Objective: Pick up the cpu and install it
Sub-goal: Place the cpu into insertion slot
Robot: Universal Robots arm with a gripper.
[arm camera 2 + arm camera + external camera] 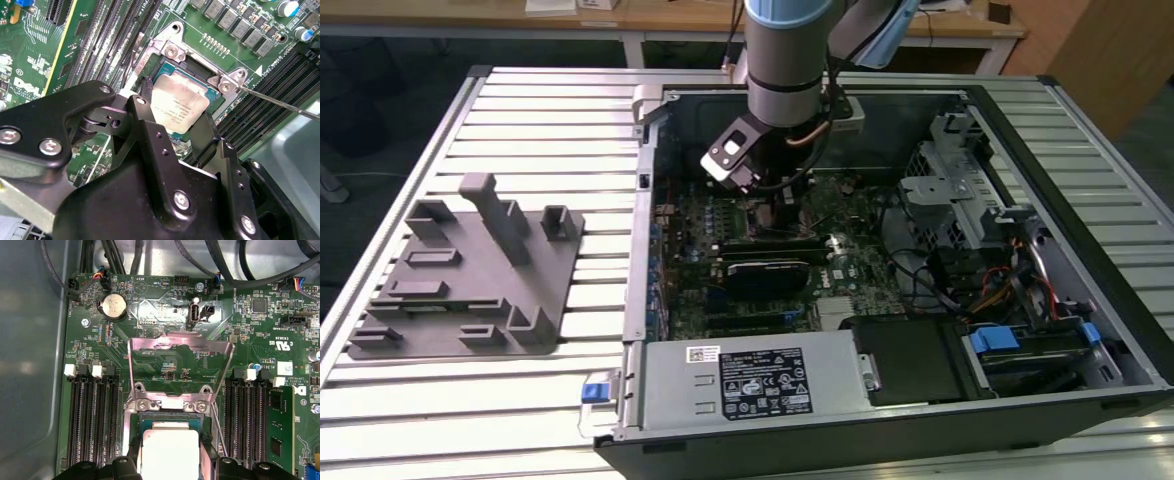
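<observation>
Second wrist view, jaws clamp cpu (180, 107) by opposite edges, over open socket (197, 67), metal brackets (172, 50) close beside.

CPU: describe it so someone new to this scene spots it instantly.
In the open computer case, find the motherboard and its raised metal load plate. Next to its hinge, the cpu sits between the gripper's fingers: the only shiny silver square among green board and black memory slots.

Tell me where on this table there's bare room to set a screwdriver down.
Bare slatted tabletop lies between the grey fixture tray and the near edge, and beyond the tray. The strip between tray and computer case is narrow. Inside the case is crowded: arm, cables, motherboard.
</observation>
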